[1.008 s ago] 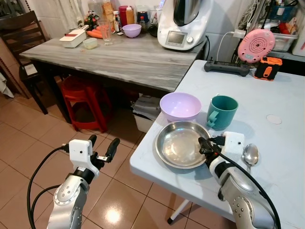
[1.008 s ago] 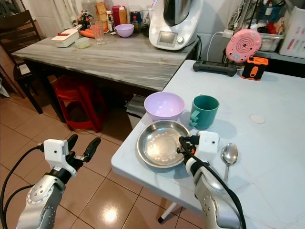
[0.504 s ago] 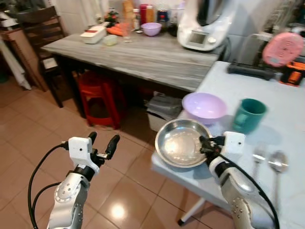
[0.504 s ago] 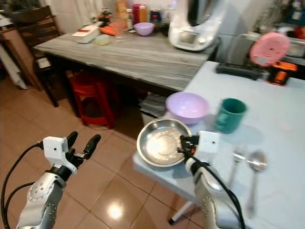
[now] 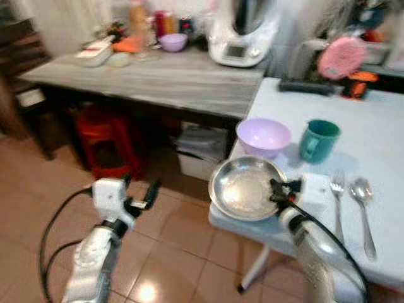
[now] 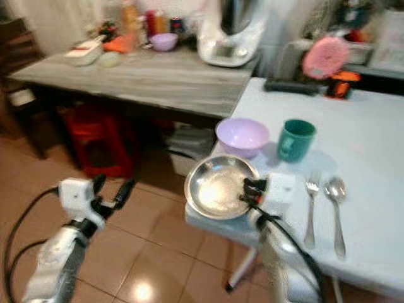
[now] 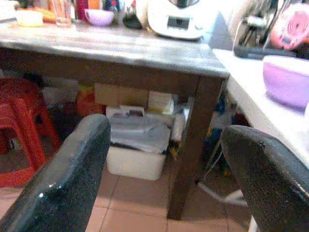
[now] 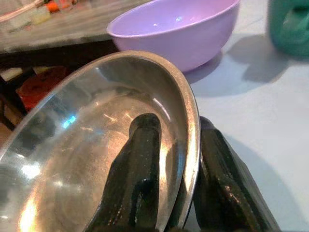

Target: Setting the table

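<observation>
Steel rim pinched between two black fingers [image 8: 137, 159]: the right gripper [image 5: 278, 191] has one finger inside the stainless steel plate [image 5: 245, 188] and the other under its lip, closed on the right-hand edge. The plate sits at the lower centre of the left eye view, held just above the near corner of the pale table [image 5: 379, 145], part of it jutting past the table's edge over the tiled floor [image 5: 38, 183]. It looks thin, stiff and light, but polished and slick, so a hold on one edge may let it swing or slide; I judge a deep bite over the lip, with the plate kept level, to be the safest hold. Nothing lies in the plate; only reflections show. Just above it in the frame stands a lilac bowl [image 5: 263, 136], apparently empty, and right of that a teal mug [image 5: 318, 140] whose inside cannot be seen. A fork [image 5: 338, 202] and a spoon [image 5: 364, 211] lie side by side at the right of the plate. At the lower left, the left gripper [image 5: 140, 196] hangs over the floor, its fingers spread apart and holding nothing. Across the upper frame runs a grey wooden counter [image 5: 158, 79] with a white kitchen machine [image 5: 240, 31] and a small purple bowl [image 5: 172, 41].
</observation>
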Controlling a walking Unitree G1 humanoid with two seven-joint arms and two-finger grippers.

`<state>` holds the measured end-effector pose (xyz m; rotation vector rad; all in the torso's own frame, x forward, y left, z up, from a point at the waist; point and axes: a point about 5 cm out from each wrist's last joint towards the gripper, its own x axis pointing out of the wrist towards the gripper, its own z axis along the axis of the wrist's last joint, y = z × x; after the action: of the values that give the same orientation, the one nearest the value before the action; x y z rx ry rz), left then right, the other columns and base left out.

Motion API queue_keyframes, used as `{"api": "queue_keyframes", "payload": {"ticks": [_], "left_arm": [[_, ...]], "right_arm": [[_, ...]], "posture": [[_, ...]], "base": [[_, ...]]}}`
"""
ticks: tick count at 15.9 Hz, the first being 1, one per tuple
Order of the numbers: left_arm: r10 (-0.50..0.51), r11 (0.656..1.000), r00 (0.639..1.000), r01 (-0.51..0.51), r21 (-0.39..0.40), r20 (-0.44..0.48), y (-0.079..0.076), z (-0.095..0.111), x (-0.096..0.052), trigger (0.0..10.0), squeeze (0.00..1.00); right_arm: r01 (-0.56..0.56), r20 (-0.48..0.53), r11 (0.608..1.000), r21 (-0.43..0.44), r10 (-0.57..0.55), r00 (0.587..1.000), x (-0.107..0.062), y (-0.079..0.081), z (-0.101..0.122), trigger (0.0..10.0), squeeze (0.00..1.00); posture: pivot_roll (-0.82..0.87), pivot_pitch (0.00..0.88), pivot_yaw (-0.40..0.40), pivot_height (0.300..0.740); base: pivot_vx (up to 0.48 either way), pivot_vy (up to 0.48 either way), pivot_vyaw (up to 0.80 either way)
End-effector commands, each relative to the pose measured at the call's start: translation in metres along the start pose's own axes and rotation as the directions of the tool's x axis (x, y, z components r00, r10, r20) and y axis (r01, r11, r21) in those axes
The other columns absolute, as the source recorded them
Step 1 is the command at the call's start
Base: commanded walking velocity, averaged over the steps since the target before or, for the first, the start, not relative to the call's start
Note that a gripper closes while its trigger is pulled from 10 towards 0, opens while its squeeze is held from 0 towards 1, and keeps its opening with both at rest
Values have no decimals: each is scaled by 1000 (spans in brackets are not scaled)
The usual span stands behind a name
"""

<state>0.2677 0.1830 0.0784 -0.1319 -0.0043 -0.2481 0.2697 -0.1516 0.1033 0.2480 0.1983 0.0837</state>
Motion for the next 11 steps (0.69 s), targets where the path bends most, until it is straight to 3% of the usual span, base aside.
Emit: {"api": "queue_keyframes", "payload": {"ticks": [1, 9, 11], "left_arm": [[-15, 1000, 1000, 15, 2, 11, -3, 5, 4, 10000, 0], [-25, 1000, 1000, 25, -1, 14, -8, 7, 6, 10000, 0], [-26, 1000, 1000, 26, -1, 13, -8, 7, 7, 10000, 0]], "right_arm": [[11, 31, 1000, -24, -10, 999, 0, -1, 7, 10000, 0], [30, 56, 999, -29, -29, 998, 0, -2, 9, 10000, 0], [31, 72, 999, -37, -29, 997, 0, -1, 11, 10000, 0]], "posture": [[2, 0, 74, 740], [-3, 0, 79, 740], [-3, 0, 79, 740]], "base": [[0, 360, -519], [0, 376, -458], [0, 390, 0]]}}
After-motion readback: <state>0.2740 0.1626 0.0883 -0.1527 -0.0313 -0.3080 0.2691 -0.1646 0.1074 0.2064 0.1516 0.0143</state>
